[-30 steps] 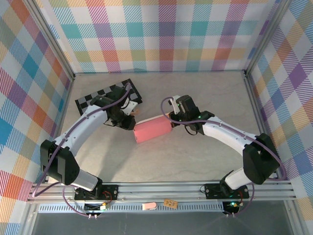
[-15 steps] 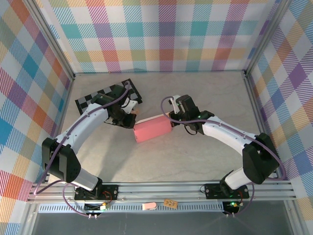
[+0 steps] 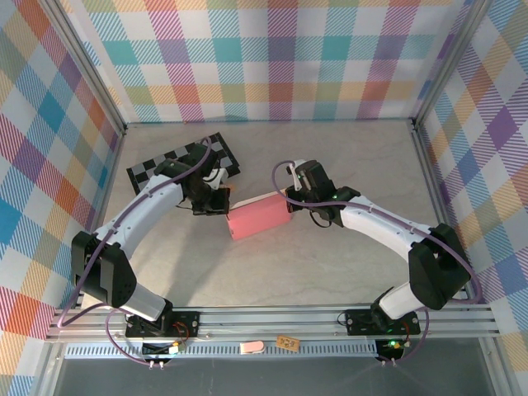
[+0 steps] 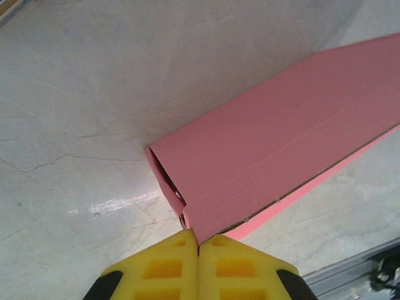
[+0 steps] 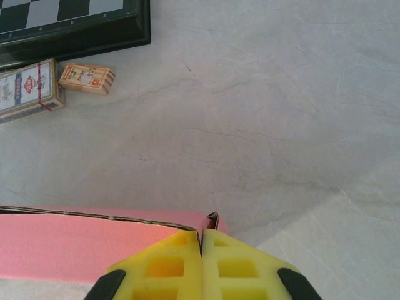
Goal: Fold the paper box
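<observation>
Over the pale bench [image 3: 330, 272], seen from above, the paper box [image 3: 258, 217] is shown held up as a pink sleeve near the middle, close to the checkered board [image 3: 177, 162]. It is met at its left end by the left arm [image 3: 144, 210] and at its right end by the right arm [image 3: 375, 224].

From the left wrist, the left fingers [image 4: 165, 269] are seen pressed together with no gap, and a corner of the box's open end is taken into their seam. The hold is judged to be a pinch on thin card. The layers at that end are slightly parted, and a score line is seen running along the top panel.

From the right wrist, the right fingers [image 5: 159, 269] are likewise seen closed tight, with a corner of the box's other end caught at their tips. Beyond, a banded card pack [image 5: 28, 87] and a small tan carton [image 5: 87, 78] are seen beside the board, well apart from the box.

The card is judged light and thin, stiff only across its panels and ready to bend at its scores. It is likely to crease or tear if squeezed mid-panel. It is best taken by edges and corners, and some slipping on the smooth bench is to be expected.
</observation>
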